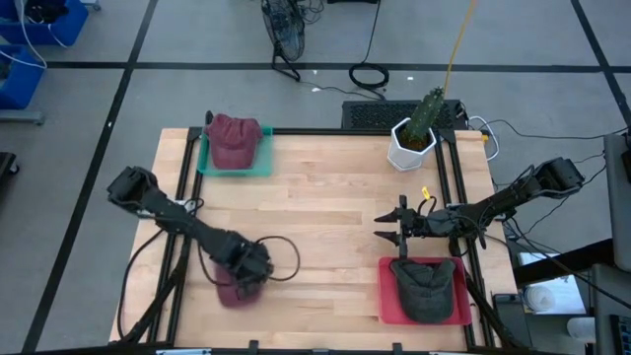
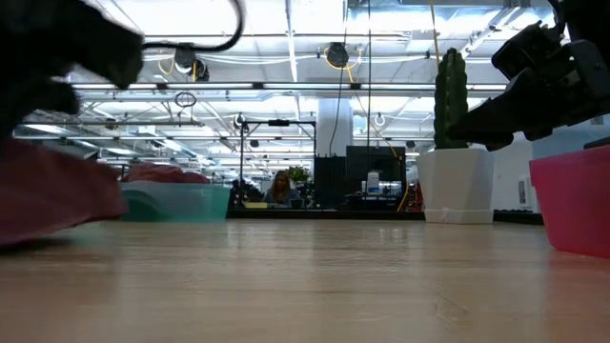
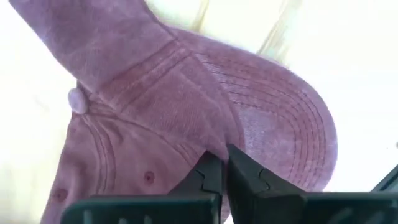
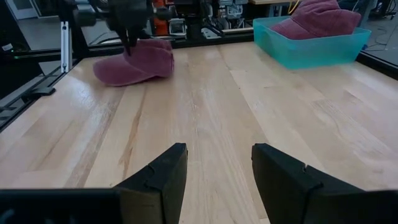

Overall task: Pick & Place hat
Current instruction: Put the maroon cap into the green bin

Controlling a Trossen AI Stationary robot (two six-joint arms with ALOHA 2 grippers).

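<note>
A maroon cap point(image 1: 235, 289) hangs near the table's near-left corner, and my left gripper point(image 1: 251, 266) is shut on it from above. The cap also shows in the right wrist view point(image 4: 134, 62) and fills the left wrist view point(image 3: 186, 118). My right gripper point(image 1: 387, 227) hovers open over bare wood, just beyond a red tray point(image 1: 386, 296) that holds a dark olive cap point(image 1: 426, 288). A second maroon cap point(image 1: 235, 141) rests in a teal tray point(image 1: 205, 163) at the far left. My left gripper point(image 3: 219, 177) pinches the maroon cap's crown cloth point(image 3: 205, 146) between its two fingers, just behind the stitched brim point(image 3: 292, 137). The fingers come from above, pointing down. The cap's underside point(image 4: 124, 78) hangs just above the table.
A cactus in a white pot point(image 1: 412, 143) stands at the far right edge. Black rails point(image 1: 182, 177) run along the table's left and right sides. Open wood point(image 1: 325, 227) lies between the two arms. Cables point(image 1: 286, 258) loop beside the left gripper.
</note>
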